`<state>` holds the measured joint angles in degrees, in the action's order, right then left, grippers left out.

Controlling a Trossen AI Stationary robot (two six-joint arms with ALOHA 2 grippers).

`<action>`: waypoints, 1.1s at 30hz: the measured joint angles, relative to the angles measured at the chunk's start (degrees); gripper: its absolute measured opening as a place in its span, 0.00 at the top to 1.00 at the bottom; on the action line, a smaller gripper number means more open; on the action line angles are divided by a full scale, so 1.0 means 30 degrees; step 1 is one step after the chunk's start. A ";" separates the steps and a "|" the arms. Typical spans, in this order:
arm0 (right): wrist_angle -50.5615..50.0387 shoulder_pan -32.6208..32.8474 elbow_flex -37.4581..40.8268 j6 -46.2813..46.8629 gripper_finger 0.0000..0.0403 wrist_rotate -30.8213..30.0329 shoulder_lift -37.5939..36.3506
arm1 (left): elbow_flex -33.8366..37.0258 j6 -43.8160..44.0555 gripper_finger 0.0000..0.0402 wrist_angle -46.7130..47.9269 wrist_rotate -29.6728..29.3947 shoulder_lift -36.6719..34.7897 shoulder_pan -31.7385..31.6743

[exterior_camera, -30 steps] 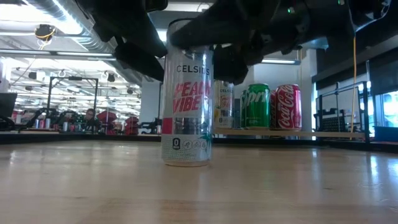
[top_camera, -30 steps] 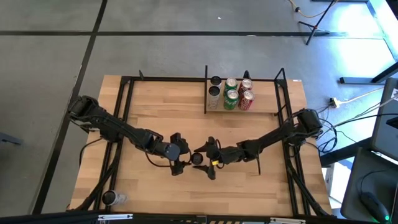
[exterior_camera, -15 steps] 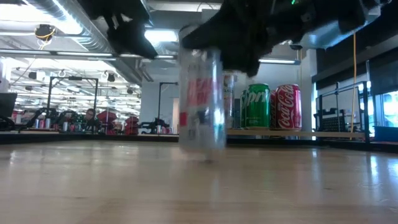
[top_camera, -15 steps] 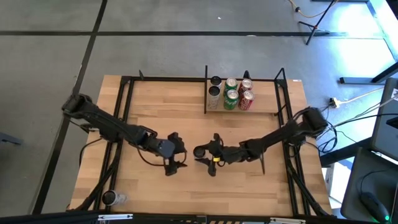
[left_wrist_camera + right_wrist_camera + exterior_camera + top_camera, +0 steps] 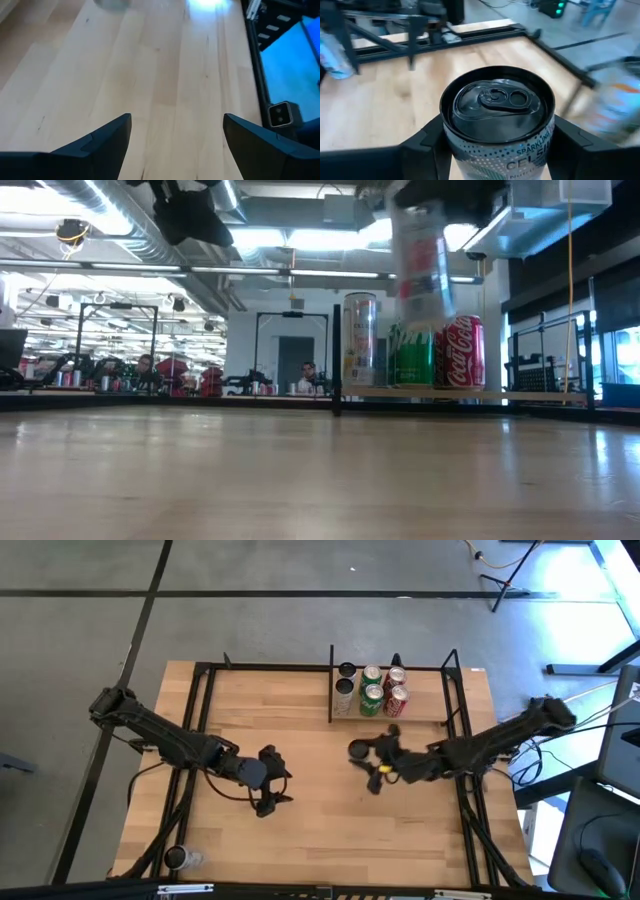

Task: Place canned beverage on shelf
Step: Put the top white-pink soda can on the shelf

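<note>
Now the can (image 5: 420,265) is off the table (image 5: 300,830) & up in the air, carried by the right gripper (image 5: 362,751) from table centre toward the shelf (image 5: 430,712); a sec ago it stood upright on the wood btw both grippers. Left arm has pulled back toward its own side, left gripper (image 5: 268,792) over bare wood, fingers (image 5: 100,142) spread, nothing btw them.

Table: big light-wood top w/ black metal frame. Shelf sits at the far edge, right of centre, holding a tall slim can (image 5: 359,340), a green can (image 5: 411,352) & a red can (image 5: 463,352); high view shows more cans behind these. Room behind: open workshop, ceiling lights, ducts, a person (image 5: 147,367) seated far off.

Right arm reaches in from the right edge, stretched high over the table. Right gripper pinches the can at both sides below the rim, can upright, black lid w/ pull tab seen from the wrist cam (image 5: 497,107). In low view the can hangs in front of the shelf's cans, above shelf level, not yet on the shelf.
</note>
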<state>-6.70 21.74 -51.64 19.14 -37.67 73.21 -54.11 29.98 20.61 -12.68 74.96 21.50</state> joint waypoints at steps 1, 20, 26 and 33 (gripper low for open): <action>-0.0758 -0.0008 0.0000 0.0060 0.47 -0.0202 -0.0652 | 0.0000 0.0007 0.24 -0.0060 0.0071 -0.0007 0.0007; -1.2479 -0.0008 0.0000 0.5934 0.47 -0.4466 -1.0099 | 0.0000 -0.0022 0.24 -0.0311 0.0042 0.0000 0.0007; -1.5227 -0.0008 -0.0022 0.7663 0.47 -0.6061 -1.2101 | 0.0000 -0.0029 0.24 -0.0308 0.0035 0.0000 0.0004; -1.8300 -0.0008 -0.0022 0.9941 0.47 -0.8982 -1.2802 | 0.0000 -0.0160 0.24 -0.0308 -0.0745 0.0000 0.0004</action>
<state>-61.60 21.71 -51.70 48.97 -64.62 34.81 -54.11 29.50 19.68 -14.92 74.96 21.51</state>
